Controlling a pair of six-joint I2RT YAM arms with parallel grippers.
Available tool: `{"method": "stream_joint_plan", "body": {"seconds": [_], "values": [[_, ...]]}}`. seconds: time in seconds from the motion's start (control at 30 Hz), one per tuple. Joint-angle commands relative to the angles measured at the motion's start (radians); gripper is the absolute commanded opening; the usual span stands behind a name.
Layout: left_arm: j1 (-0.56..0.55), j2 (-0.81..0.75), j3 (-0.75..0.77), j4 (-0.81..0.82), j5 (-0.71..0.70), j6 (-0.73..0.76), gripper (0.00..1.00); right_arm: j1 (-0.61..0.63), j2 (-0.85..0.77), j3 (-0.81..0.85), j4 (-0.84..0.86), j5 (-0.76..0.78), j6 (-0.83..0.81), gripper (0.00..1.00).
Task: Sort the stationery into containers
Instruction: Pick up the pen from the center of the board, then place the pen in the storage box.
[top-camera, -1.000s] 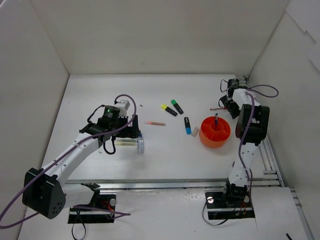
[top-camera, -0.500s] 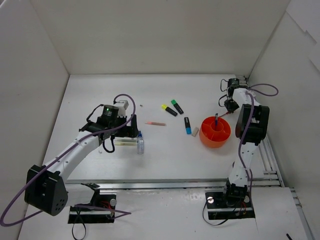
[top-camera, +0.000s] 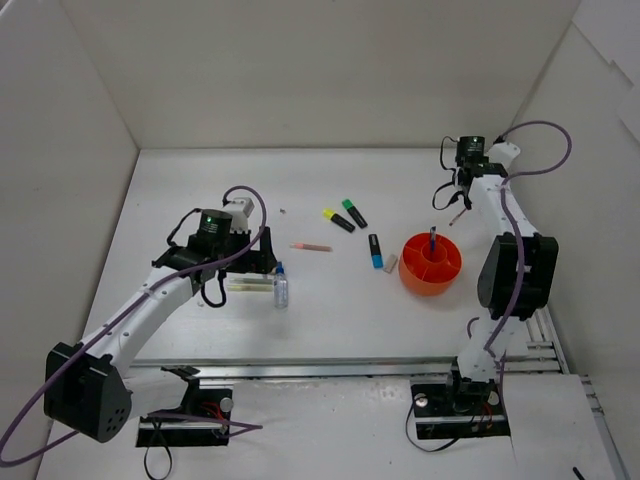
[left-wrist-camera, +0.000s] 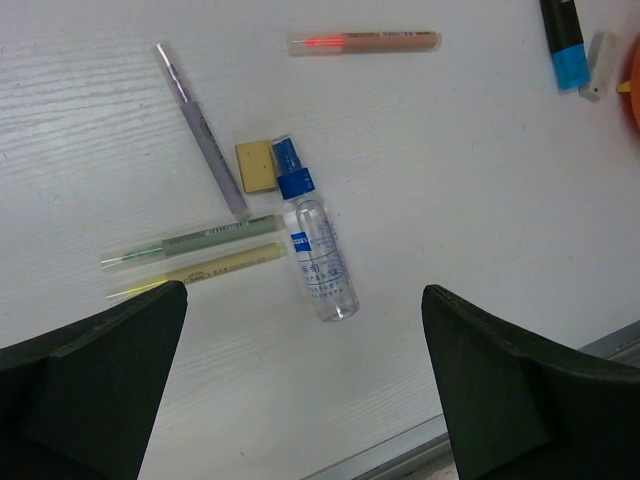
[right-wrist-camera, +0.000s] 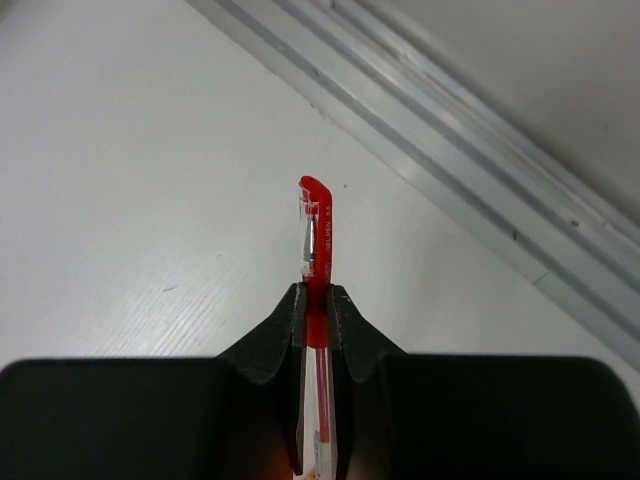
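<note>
My right gripper (right-wrist-camera: 317, 300) is shut on a thin red pen (right-wrist-camera: 316, 225), whose capped end sticks out past the fingertips. In the top view that gripper (top-camera: 461, 203) hangs over the back right of the table, behind the orange-red pot (top-camera: 430, 272). A blue pen (top-camera: 432, 238) stands in the pot. My left gripper (left-wrist-camera: 305, 292) is open above a clear blue-capped bottle (left-wrist-camera: 318, 255). Black highlighters with yellow (top-camera: 338, 220), green (top-camera: 354, 213) and blue (top-camera: 374, 251) caps lie mid-table, with a white eraser (top-camera: 390, 263) beside the pot.
Near the bottle lie a grey-violet pen (left-wrist-camera: 200, 128), a small tan block (left-wrist-camera: 256, 163), and thin green (left-wrist-camera: 195, 241) and yellow (left-wrist-camera: 195, 270) pens. A pinkish pen (left-wrist-camera: 363, 42) lies farther back. A metal rail (right-wrist-camera: 470, 170) runs along the right wall.
My right gripper has shut on the red pen and lifted it off the table, the arm stretching up and back. The left arm has shifted slightly.
</note>
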Motion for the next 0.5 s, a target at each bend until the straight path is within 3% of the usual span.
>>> {"method": "stream_joint_plan", "body": {"seconds": [0.0, 0.1, 0.13, 0.23, 0.33, 0.47], "values": [[0.007, -0.052, 0.016, 0.049, 0.030, -0.005, 1.00, 0.022, -0.209, -0.122, 0.175, 0.074, -0.182, 0.00], [0.007, -0.083, 0.002, 0.054, 0.031, -0.011, 1.00, 0.048, -0.367, -0.349, 0.442, 0.046, -0.353, 0.00], [0.007, -0.089, -0.006, 0.057, 0.033, -0.014, 1.00, 0.117, -0.443, -0.412, 0.594, 0.016, -0.400, 0.00], [0.007, -0.106, -0.027, 0.063, 0.036, -0.022, 1.00, 0.177, -0.552, -0.601, 0.797, -0.052, -0.529, 0.00], [-0.002, -0.123, -0.050, 0.074, 0.037, -0.031, 1.00, 0.249, -0.611, -0.735, 0.962, -0.071, -0.667, 0.00], [-0.011, -0.138, -0.061, 0.074, 0.037, -0.044, 1.00, 0.312, -0.666, -0.856, 1.106, -0.068, -0.715, 0.00]]}}
